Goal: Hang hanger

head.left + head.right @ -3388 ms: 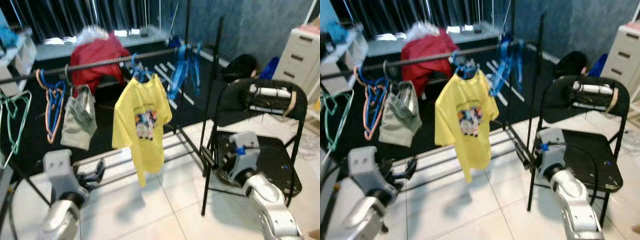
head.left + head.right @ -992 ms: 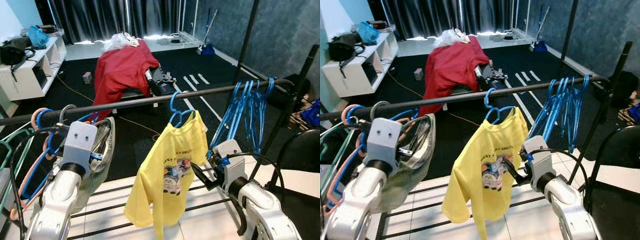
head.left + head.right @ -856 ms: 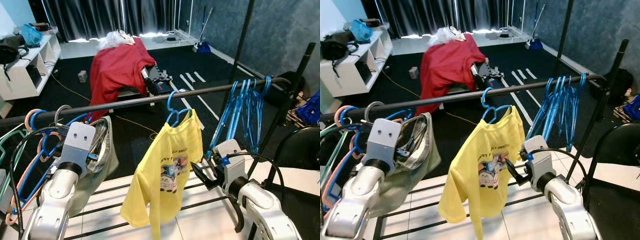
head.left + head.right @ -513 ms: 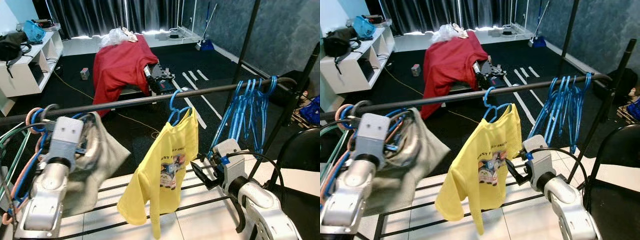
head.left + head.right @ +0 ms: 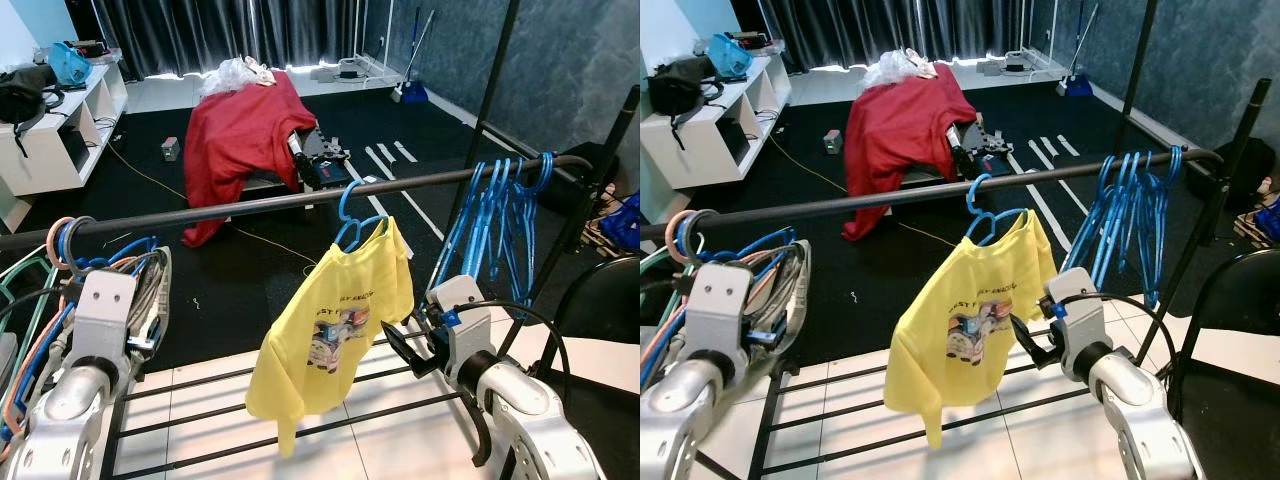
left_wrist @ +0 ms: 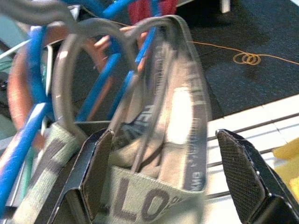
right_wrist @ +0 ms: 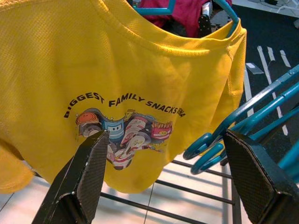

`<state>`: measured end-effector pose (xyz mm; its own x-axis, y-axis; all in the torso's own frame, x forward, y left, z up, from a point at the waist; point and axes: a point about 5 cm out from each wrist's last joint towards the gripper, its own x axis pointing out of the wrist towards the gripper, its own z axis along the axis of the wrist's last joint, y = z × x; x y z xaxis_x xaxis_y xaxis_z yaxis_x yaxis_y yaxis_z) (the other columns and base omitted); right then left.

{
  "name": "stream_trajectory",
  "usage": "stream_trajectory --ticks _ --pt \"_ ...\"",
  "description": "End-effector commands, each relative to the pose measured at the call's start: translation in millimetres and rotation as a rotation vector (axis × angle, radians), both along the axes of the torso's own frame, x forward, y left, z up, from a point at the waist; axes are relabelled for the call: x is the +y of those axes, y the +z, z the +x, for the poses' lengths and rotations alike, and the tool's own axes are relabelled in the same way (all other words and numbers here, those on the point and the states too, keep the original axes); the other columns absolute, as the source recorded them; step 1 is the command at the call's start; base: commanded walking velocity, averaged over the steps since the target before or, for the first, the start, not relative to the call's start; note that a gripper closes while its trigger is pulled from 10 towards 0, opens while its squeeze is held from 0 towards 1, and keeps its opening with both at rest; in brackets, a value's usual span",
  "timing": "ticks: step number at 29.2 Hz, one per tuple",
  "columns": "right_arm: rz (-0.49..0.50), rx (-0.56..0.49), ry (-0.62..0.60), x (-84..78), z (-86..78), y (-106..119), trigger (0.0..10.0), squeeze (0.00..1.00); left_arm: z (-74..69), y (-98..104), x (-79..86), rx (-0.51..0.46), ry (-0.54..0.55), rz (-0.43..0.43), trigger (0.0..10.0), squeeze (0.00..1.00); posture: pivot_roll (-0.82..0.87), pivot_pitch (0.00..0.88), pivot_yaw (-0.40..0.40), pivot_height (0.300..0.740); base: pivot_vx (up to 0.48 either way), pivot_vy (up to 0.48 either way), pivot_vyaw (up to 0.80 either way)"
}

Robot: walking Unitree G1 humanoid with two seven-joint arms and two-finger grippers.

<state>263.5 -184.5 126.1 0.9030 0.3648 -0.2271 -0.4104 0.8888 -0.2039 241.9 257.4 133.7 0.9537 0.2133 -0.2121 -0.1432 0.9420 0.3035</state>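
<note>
While a grey garment on its hanger hangs at the rail's left end among crowded blue and orange hangers, the left gripper is spread around it. At lower right, the right gripper gapes before the yellow shirt. Bare rail separates them.

red cloth, white shelf

Rail: hangers and garment at left end, shirt mid-rail, more hangers at right end. Chair right of rack.
</note>
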Motion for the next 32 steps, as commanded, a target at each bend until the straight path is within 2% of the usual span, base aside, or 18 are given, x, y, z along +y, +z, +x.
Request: stream_trajectory --ticks 1,3,4,8,15,32 --pt "0.007 0.01 0.007 1.1 0.1 1 10.0 0.0 -1.2 10 14.5 -0.028 0.048 0.041 10.0 0.0 -0.11 0.017 0.027 0.74 0.0 0.0 0.0" --pt "0.007 0.01 0.007 1.1 0.1 1 10.0 0.0 -1.2 10 14.5 -0.028 0.048 0.041 10.0 0.0 -0.11 0.017 0.027 0.74 0.0 0.0 0.0" --pt "0.006 0.011 0.007 1.1 0.2 1 10.0 0.0 1.5 18 17.4 -0.067 0.064 0.045 10.0 0.0 -0.11 0.016 0.028 0.74 0.0 0.0 0.0" --pt "0.003 0.012 0.007 0.6 0.2 1 10.0 0.0 4.6 29 20.5 -0.113 0.073 0.047 10.0 0.0 -0.12 0.012 0.029 0.74 0.0 0.0 0.0" --pt "0.0 0.015 0.008 0.1 0.3 0 10.0 0.0 2.9 33 17.5 -0.132 0.03 0.032 10.0 0.0 -0.12 0.01 0.028 0.74 0.0 0.0 0.0" --pt "0.008 0.012 -0.003 1.5 -1.1 1 10.0 0.0 11.4 13 7.0 -0.005 -0.083 0.032 10.0 0.0 -0.14 0.019 0.047 0.74 0.0 0.0 0.0"
